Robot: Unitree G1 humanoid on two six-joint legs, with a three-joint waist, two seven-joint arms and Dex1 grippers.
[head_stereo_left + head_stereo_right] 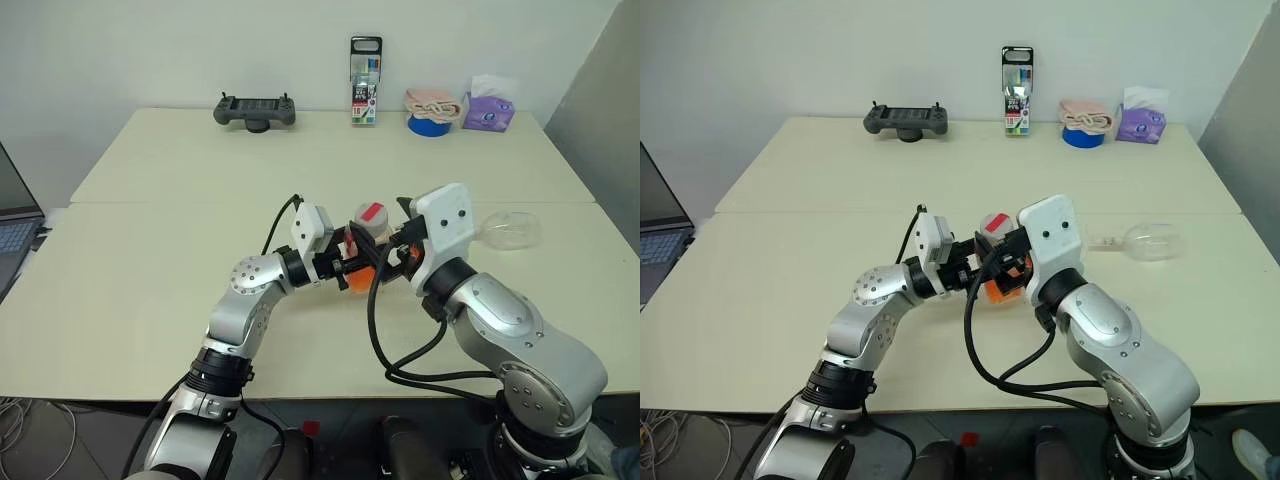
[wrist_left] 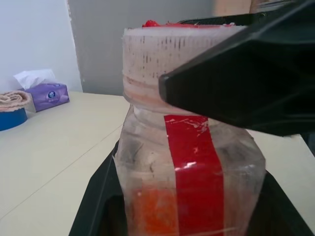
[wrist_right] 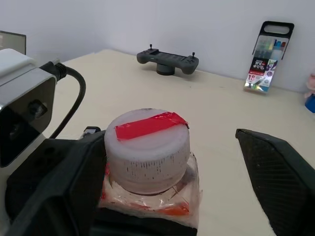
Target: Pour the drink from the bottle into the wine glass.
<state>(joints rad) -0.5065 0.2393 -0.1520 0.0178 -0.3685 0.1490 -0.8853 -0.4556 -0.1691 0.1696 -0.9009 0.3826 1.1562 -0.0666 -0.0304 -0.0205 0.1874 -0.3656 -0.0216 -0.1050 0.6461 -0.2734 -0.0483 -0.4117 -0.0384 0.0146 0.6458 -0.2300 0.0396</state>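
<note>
Clear bottle [image 3: 147,167], red tape, pale cap [image 3: 146,147], orange drink [image 2: 155,211].

A pale cream table [image 1: 200,180], made of two tops pushed together along a seam, stands against a plain white wall [image 1: 150,50], with a grey panel [image 1: 610,110] at the right and a laptop's edge [image 1: 12,225] at the left

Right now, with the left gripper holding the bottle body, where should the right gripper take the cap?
Take the cap by its ribbed side wall, one finger on either side, coming level from the robot's right. The bottle stands upright in the left gripper, cap clear above. The right gripper already straddles it, one finger standing off.
</note>
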